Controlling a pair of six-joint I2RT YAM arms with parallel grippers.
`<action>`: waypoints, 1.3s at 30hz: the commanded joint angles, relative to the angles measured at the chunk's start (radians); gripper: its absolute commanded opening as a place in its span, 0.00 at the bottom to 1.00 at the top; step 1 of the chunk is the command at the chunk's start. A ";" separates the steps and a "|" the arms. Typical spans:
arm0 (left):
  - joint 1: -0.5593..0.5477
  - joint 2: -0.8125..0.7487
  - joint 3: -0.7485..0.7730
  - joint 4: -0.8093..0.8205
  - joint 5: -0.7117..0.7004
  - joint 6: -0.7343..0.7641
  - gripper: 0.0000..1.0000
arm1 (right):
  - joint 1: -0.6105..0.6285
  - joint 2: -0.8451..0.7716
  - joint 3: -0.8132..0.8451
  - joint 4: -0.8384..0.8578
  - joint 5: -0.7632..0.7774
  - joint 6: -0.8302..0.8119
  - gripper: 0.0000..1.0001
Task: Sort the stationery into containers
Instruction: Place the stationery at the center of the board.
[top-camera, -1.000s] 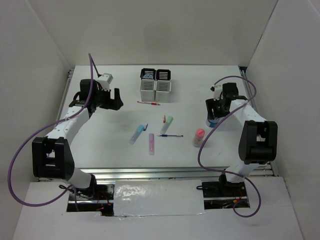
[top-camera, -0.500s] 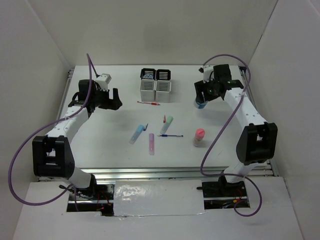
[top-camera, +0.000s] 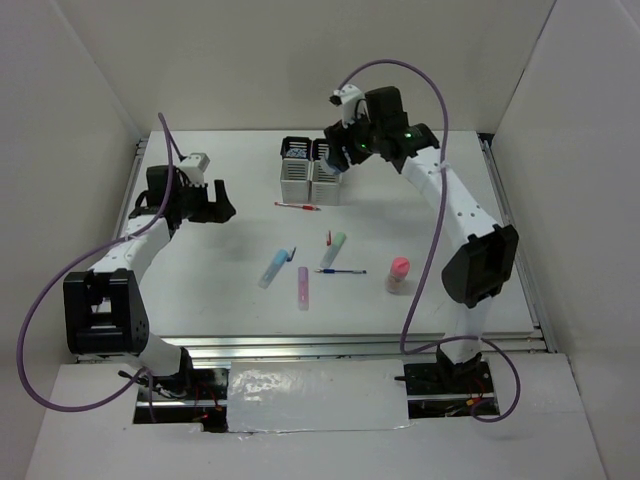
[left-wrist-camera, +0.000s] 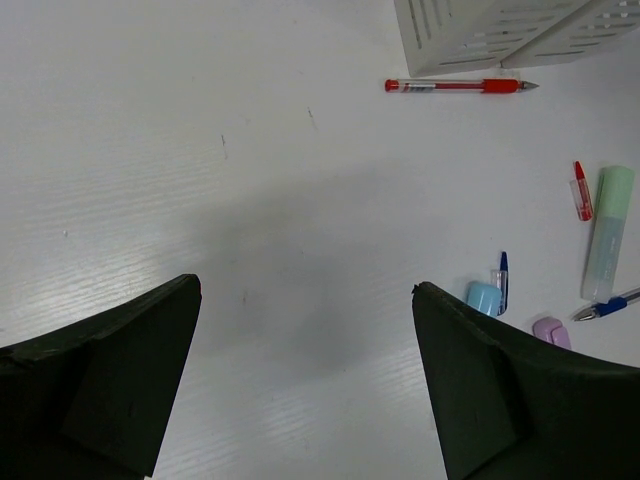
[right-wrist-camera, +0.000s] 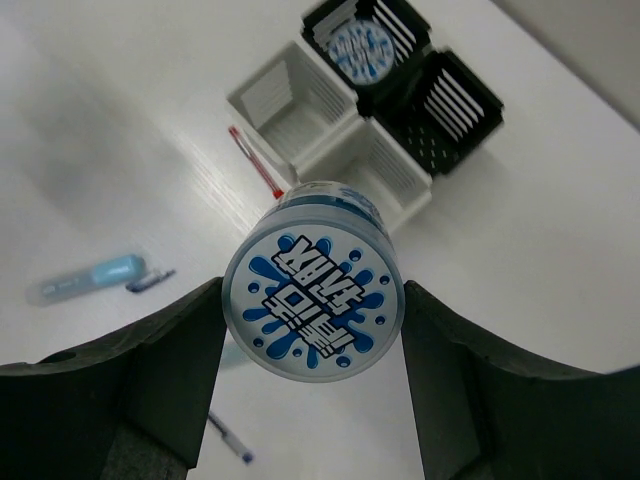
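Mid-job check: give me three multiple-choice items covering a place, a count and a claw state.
1. The red pen lies: A inside a cup; B on the table before the white cups; C held aloft.
2. Cups already filled: A one; B none; C three.
3. The right claw is: A open; B shut on a pen; C shut on a blue roll.
B: it rests on the table. A: only one black cup contains a stored roll. C: it clamps the blue roll.
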 joint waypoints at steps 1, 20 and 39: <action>0.020 0.006 -0.010 0.052 0.047 -0.029 0.99 | 0.049 0.088 0.154 0.079 0.035 -0.009 0.33; 0.065 -0.009 -0.057 0.111 0.059 -0.052 0.99 | 0.161 0.317 0.383 0.245 0.000 -0.018 0.32; 0.309 -0.187 -0.177 0.177 0.191 -0.056 0.99 | 0.398 0.516 0.375 0.251 -0.063 -0.035 0.35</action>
